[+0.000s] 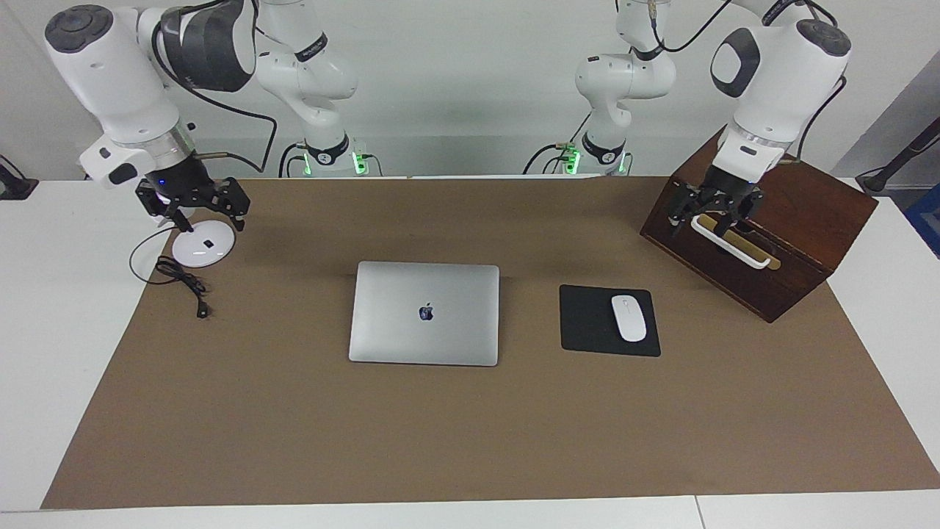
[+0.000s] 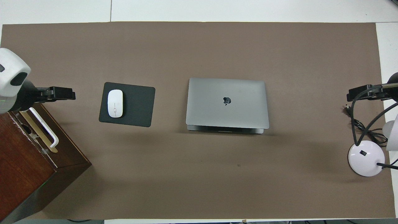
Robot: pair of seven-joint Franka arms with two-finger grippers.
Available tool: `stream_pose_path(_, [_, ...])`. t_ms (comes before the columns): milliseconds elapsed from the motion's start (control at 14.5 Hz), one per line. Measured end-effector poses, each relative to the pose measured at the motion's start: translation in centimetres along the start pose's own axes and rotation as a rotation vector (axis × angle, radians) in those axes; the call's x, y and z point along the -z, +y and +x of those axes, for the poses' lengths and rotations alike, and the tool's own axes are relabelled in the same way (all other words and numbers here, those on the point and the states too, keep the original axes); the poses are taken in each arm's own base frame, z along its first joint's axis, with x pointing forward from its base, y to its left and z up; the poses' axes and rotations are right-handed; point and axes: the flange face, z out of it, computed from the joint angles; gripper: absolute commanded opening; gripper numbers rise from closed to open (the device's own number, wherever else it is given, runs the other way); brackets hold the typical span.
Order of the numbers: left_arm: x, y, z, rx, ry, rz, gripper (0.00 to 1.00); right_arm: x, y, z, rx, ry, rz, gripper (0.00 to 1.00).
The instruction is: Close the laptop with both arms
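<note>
Laptop (image 1: 424, 314) lid down, flat on worktop (image 1: 294, 441), midway between both grippers and well apart from each. Closing step judged complete; retreat phase in hand. Left gripper (image 1: 711, 214) raised over wooden box (image 1: 778, 242), by its white handle (image 1: 731, 241), fingers wide, holding nothing. Right gripper (image 1: 192, 207) raised over round white lamp base (image 1: 203, 246), fingers wide, empty. Next move: parking only, clear of box and cable (image 1: 180, 278). Markings: dark apple logo (image 1: 426, 313) on lid; no readable writing elsewhere.
</note>
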Motion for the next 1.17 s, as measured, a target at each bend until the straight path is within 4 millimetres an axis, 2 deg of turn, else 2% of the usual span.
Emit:
stream_pose_path(275, [3.9, -0.4, 0.6, -0.010, -0.053, 0.047, 1.00, 0.4, 0.8, -0.3, -0.015, 0.006, -0.001, 1.00])
stream_pose_path(482, [5.7, -0.2, 1.4, -0.009, -0.117, 0.051, 1.00, 0.5, 0.9, -0.3, -0.018, 0.008, -0.001, 1.00])
stream_pose_path(826, [5.1, -1.2, 1.9, 0.009, -0.168, 0.059, 1.00, 0.6, 1.3, -0.3, -0.038, 0.014, 0.039, 1.00])
stream_pose_path(1170, [4.5, -1.4, 1.7, 0.012, -0.196, 0.060, 1.00, 0.2, 2.9, -0.2, -0.084, 0.059, 0.055, 1.00])
